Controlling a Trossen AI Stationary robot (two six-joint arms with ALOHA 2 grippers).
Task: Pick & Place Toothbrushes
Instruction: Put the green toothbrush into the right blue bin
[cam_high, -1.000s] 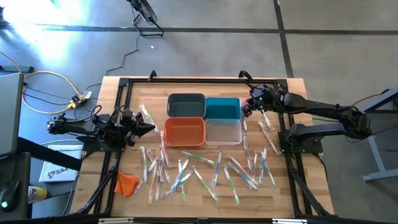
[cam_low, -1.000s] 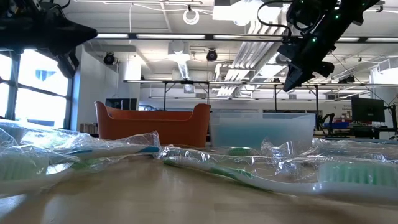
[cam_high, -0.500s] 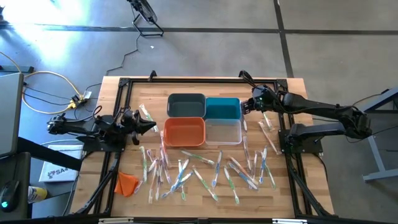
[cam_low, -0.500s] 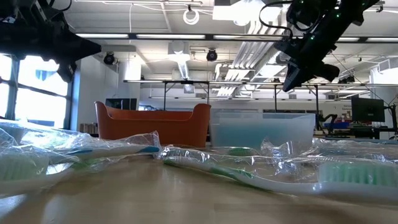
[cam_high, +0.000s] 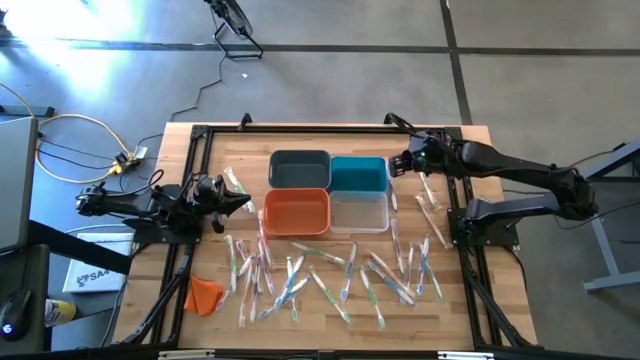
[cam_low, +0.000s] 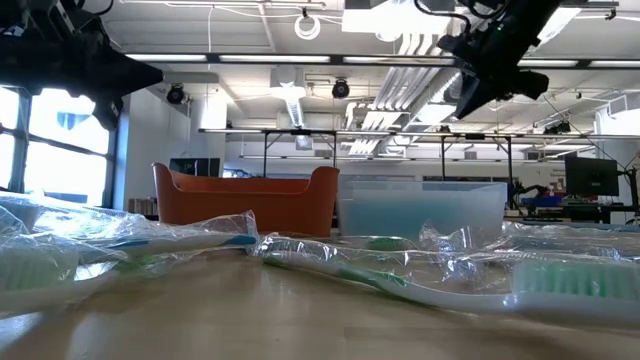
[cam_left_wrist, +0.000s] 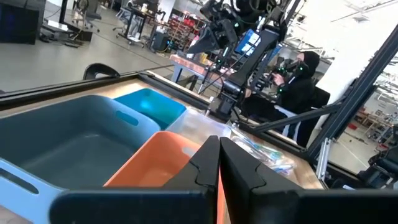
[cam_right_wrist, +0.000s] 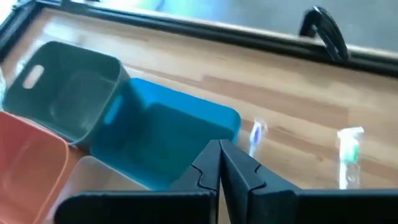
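Toothbrushes (cam_high: 330, 272) lie scattered near the four bins (cam_high: 328, 190), none yet picked; both grippers, left (cam_high: 244, 203) and right (cam_high: 393, 167), hover shut and empty, and must open and descend next

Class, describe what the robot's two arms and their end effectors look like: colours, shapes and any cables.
Both arms, the left arm and the right arm, are dark, slim and jointed, with black cables looping beside their wrists. Each end effector, left and right, has two flat, dark, angular fingers tapering to a point.
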